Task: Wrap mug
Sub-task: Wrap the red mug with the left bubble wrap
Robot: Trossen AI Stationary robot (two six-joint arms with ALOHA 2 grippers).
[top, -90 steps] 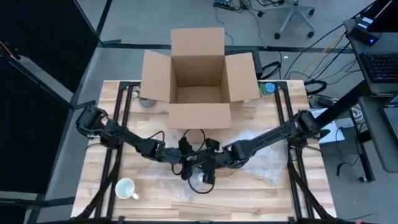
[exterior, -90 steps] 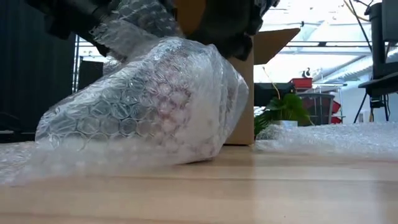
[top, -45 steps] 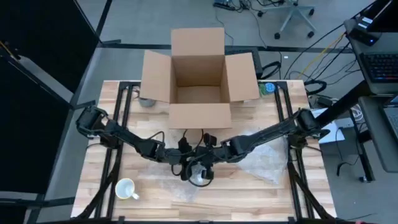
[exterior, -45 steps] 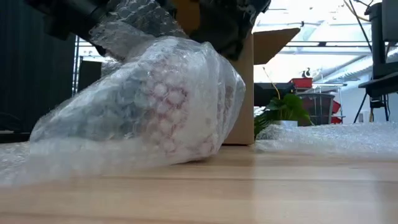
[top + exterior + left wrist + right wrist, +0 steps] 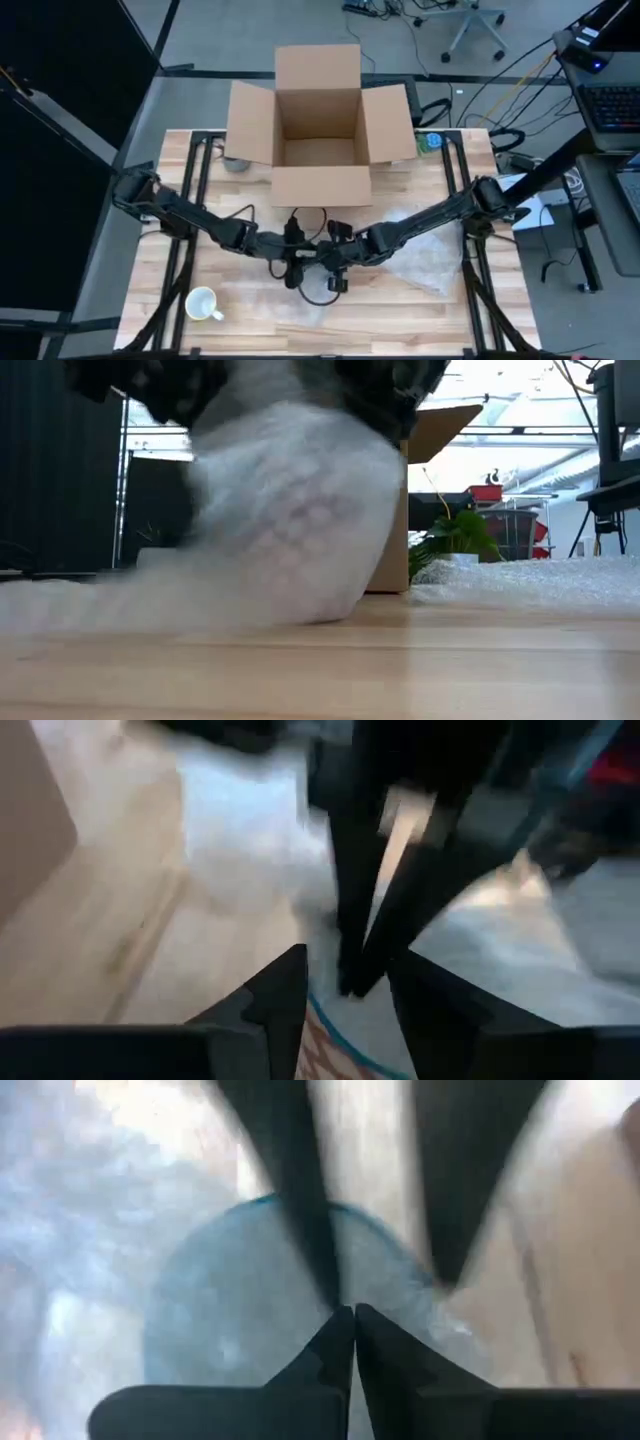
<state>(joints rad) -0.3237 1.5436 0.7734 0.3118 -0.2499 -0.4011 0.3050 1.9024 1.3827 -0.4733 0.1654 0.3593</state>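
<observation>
The mug, with a blue rim line and a red pattern, stands at mid-table, bundled in clear bubble wrap. Both grippers meet over it. My left gripper comes in from the table's left with its fingers a little apart on the bundle. My right gripper comes in from the right, shut on the wrap. The low view shows the bundle resting on the table by its underside, motion-blurred, with wrap trailing off to one side. My left gripper has the wrapped mug's top end between its two fingers, slanting down from the table's left. Its fingers straddle the blue rim; whether one is inside the mug, I cannot tell. The bundle's bottom is on the table. My right gripper pinches bubble wrap at the bundle's top between its shut fingertips, slanting down from the table's right. One layer or several, I cannot tell. Its tips sit between the left gripper's fingers.
An open cardboard box stands at the far edge. A bare white mug sits near the front left corner. A loose sheet of bubble wrap lies on the right half. Small items sit beside the box.
The bundle has tipped from lying slanted to standing more upright, and its low trailing side has drawn in and flattened. My left arm has pulled a little toward the table's left edge. Both grippers have stayed on the bundle's top.
</observation>
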